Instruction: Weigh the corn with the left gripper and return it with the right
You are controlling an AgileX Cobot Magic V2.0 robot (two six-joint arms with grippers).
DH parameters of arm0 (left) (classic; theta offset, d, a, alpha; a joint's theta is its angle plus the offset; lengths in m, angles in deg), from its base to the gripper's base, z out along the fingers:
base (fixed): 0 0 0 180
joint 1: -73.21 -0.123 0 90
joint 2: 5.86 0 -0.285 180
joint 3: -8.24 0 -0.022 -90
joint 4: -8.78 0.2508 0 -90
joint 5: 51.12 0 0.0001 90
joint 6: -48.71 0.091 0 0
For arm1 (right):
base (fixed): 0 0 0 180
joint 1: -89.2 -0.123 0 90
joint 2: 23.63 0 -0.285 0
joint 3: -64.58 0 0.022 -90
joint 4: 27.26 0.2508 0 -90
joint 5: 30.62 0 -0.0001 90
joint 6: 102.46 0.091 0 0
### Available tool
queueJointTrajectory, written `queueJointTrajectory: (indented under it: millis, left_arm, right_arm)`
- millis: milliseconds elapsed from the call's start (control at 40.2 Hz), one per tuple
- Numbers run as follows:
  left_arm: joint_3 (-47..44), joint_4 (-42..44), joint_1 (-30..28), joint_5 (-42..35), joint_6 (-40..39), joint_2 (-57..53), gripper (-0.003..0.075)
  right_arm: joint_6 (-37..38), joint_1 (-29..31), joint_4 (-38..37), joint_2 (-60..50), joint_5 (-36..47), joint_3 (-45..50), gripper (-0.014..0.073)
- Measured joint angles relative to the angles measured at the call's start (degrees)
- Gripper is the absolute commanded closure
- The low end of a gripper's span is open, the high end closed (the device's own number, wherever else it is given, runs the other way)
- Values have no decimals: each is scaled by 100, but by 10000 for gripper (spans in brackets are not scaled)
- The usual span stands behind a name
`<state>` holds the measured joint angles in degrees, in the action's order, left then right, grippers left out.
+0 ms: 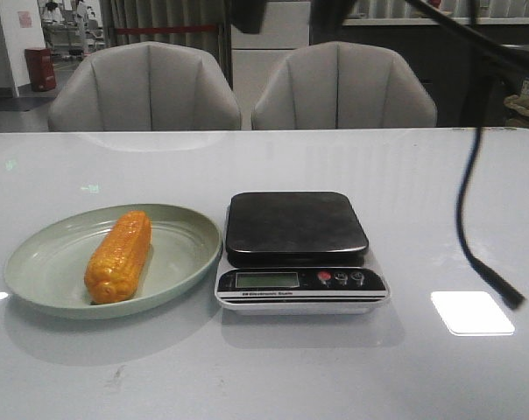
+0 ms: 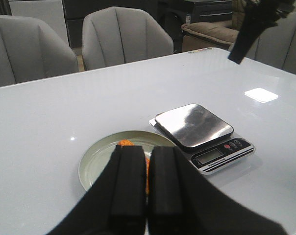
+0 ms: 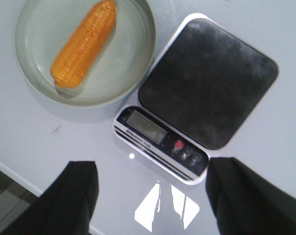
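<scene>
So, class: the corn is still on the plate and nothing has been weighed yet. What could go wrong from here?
1. The corn is round and lies in a shallow green plate; it may roll as fingers close on it.
2. The left gripper is shut, so it must open first or it will just push the cob.
3. The scale platform is flat with no rim; a cob released on it could roll off.

corn (image 1: 118, 256) lies on green plate (image 1: 37, 267), left on white table (image 1: 264, 367) | scale (image 1: 299, 252) just beside plate on the right, its platform bare | black cable (image 1: 475, 219) hangs at right | 2 grey chairs (image 1: 144, 87) behind
</scene>
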<state>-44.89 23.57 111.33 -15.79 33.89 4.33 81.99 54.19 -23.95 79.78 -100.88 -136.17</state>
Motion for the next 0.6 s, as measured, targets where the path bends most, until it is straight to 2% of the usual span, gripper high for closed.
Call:
queueJointTrajectory:
  millis: [298,597]
  left_arm:
    - [0,0,0,0,0,0,587]
    - [0,0,0,0,0,0,587]
  right_arm:
    - [-160,645,0,-1906,997,2600,29]
    - [-194,690,0,-4240,1592,4286,29]
